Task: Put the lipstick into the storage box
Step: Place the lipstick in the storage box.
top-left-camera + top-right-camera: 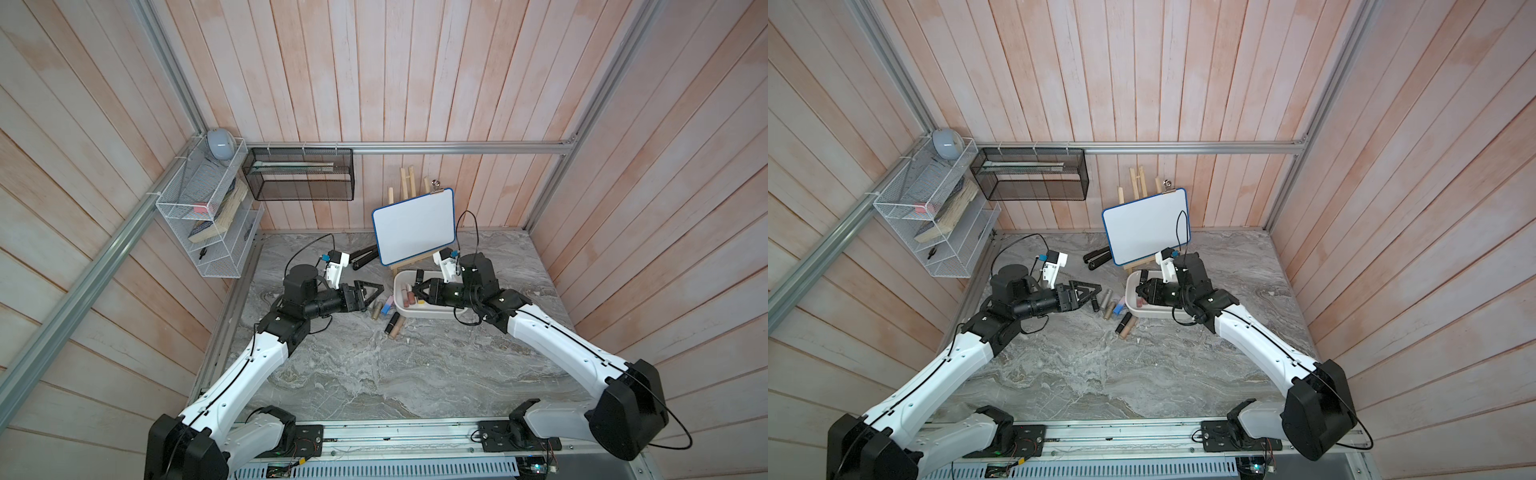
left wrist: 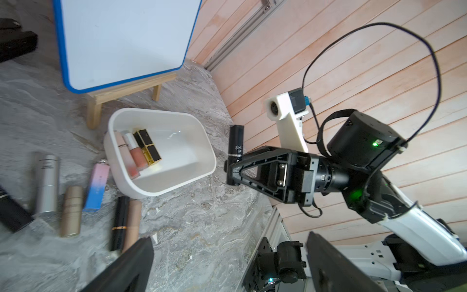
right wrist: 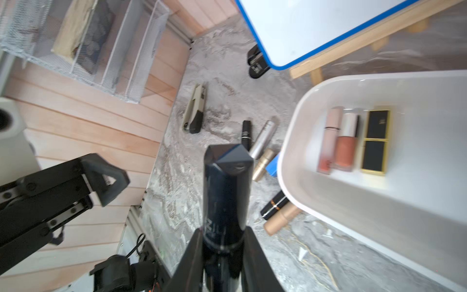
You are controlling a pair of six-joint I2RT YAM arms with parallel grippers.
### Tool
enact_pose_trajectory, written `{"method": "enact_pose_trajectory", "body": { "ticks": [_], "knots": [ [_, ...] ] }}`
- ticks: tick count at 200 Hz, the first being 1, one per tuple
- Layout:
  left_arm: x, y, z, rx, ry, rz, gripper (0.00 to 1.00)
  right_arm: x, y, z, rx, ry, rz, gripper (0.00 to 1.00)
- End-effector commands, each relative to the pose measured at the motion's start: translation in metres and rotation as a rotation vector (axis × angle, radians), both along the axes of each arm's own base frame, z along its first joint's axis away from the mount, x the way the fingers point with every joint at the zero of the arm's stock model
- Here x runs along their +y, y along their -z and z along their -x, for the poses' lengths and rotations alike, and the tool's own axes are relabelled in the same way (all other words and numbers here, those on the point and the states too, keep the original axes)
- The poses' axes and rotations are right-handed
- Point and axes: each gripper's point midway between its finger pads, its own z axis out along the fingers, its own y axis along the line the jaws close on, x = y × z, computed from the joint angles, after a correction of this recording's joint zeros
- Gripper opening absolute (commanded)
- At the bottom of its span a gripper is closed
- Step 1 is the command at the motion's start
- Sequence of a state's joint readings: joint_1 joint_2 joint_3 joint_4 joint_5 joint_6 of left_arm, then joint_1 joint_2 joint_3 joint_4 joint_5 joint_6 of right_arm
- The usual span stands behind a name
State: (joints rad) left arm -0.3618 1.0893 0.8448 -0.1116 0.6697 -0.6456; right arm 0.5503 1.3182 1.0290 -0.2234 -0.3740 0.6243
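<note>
Our right jaws grip the black lipstick (image 2: 236,140) by one end, aloft near the storage box (image 2: 161,188); left jaws gape empty. Light, rigid, glossy tube: we judge mid-barrel grip safest against slipping

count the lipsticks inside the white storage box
3, side by side at one end of the storage box: a pale pink tube, a peach gloss tube, a black-and-gold square lipstick. None appear hidden.
</note>
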Motion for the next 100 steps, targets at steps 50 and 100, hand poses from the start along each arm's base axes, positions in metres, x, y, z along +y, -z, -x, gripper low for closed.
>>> {"method": "enact_pose_trajectory", "body": {
  "ticks": [50,100],
  "knots": [
    [0.045,0.053,0.006,0.089,-0.150,-0.080,1.00,-0.047,0.047,-0.025,0.062,0.145,0.336,0.22],
    [0.057,0.089,0.003,0.180,-0.217,-0.176,1.00,-0.051,0.084,-0.043,0.123,0.135,0.435,0.22]
  ]
}}
